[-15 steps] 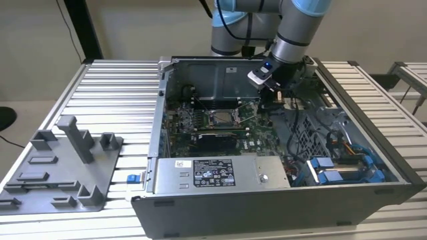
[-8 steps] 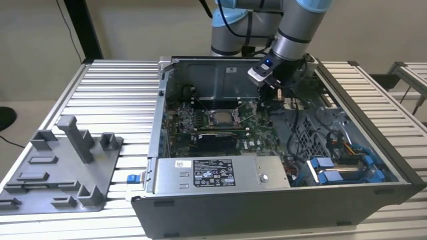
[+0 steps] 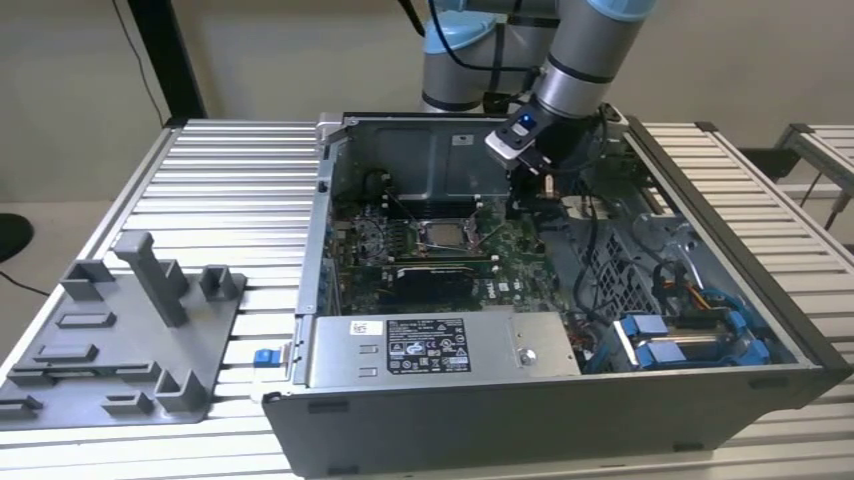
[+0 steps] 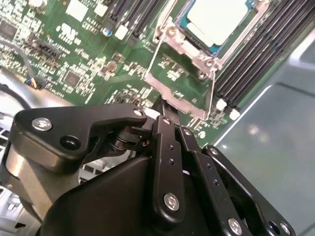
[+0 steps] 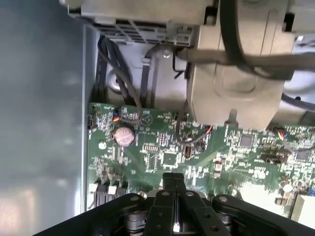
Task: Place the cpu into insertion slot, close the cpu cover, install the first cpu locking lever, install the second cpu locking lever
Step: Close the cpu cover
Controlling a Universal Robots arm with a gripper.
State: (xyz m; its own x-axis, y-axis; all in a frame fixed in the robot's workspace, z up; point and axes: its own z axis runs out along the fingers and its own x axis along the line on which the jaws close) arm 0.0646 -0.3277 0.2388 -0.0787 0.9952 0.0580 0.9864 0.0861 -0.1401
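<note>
hovering low over the green motherboard (image 4: 88, 64), our hand (image 4: 162, 112) is closed on nothing, tips just beside the flipped-open cpu cover (image 4: 179, 98); the cpu (image 4: 212, 19) already sits in the insertion slot (image 4: 189, 48), so we judge cover-closing the step in hand, needing a gentle tip-over.

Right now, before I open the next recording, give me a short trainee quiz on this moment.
1. True or false: the cpu sits on the green motherboard inside the computer case.
2. The jaws are: A) wide open, B) shut together, C) clamped on a cable.
3. In the exterior view, on which side of the case does the grey fixture lie?
Key: 1 true; 2 B; 3 the exterior view's left.
</note>
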